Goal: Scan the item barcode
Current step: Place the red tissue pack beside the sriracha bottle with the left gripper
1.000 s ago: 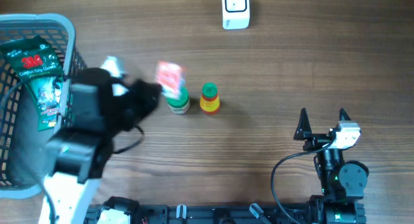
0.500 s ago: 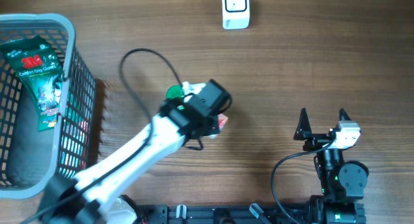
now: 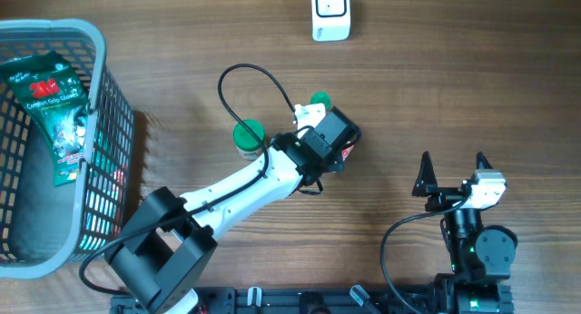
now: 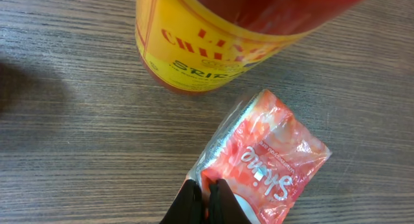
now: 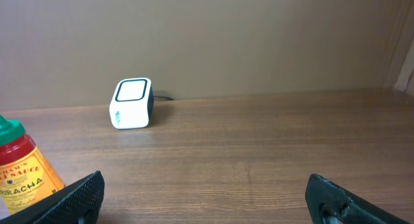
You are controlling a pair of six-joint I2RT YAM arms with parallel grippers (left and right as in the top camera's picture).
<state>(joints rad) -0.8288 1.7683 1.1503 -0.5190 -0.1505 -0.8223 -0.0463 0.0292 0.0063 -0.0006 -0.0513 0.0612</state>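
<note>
While in left tool [image 4: 206, 195], one pouch [image 4: 272, 153]

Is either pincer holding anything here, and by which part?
Left pincer pinches the red packet by the edge of one end; right pincer is open, holding nothing.

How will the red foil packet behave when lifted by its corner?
Probably floppy: the red foil packet looks crinkled and thin, so it may droop from the left gripper, pinched at one corner. Likely light, being flat. Its glossy film could slip.
</note>
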